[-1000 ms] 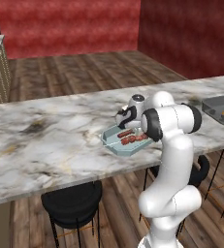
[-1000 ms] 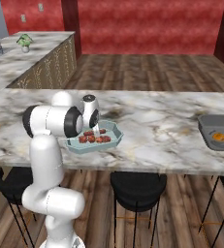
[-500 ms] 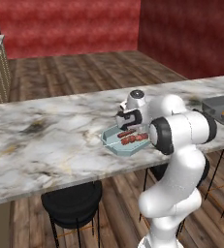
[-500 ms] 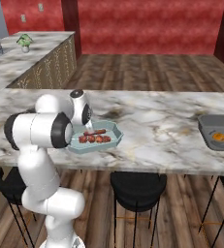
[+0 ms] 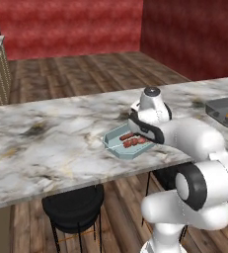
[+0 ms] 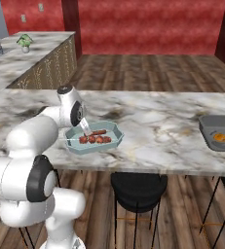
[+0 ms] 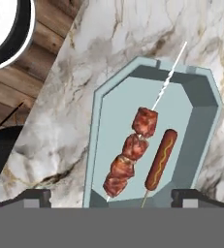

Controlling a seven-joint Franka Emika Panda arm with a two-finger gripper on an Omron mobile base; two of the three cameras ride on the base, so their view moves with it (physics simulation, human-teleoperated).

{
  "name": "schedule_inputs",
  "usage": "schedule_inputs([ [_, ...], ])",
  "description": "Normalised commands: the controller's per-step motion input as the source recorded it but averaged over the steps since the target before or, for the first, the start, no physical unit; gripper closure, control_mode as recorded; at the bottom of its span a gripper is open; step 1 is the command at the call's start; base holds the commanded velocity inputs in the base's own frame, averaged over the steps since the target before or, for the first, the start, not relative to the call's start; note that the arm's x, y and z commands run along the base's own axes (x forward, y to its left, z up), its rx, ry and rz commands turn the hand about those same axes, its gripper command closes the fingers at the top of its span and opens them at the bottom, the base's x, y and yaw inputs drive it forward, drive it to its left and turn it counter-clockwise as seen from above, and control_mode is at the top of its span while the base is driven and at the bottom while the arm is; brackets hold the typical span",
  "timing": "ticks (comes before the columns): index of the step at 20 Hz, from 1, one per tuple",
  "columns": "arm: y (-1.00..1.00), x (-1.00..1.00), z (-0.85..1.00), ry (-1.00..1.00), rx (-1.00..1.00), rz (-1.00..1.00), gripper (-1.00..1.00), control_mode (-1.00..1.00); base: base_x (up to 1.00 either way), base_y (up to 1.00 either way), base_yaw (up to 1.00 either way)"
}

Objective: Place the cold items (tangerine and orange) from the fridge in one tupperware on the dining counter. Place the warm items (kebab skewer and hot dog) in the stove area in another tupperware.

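No writing is legible. The kebab skewer and hot dog lie side by side in the tupperware, centre frame. The gripper jaws now stand apart, wider than 1 second ago, holding nothing.

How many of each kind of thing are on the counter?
Tupperware: 2 – light blue, grey
Kebab skewer: 1
Hot dog: 1
Orange fruit: 1 seen
Total: 5
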Motion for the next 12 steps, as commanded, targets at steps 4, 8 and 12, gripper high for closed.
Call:
schedule_inputs([
  [4,-0.52,-1.00,0.42,0.07,-0.06,0.04,-1.00,-1.00,0.00,0.00,0.00],
  [8,-0.57,-1.00,0.01,-0.17,0.05,0.01,-1.00,-1.00,0.00,0.00,0.00],
  [12,-0.48,-1.00,-0.13,-0.42,0.15,0.00,-1.00,-1.00,0.00,0.00,0.00],
])
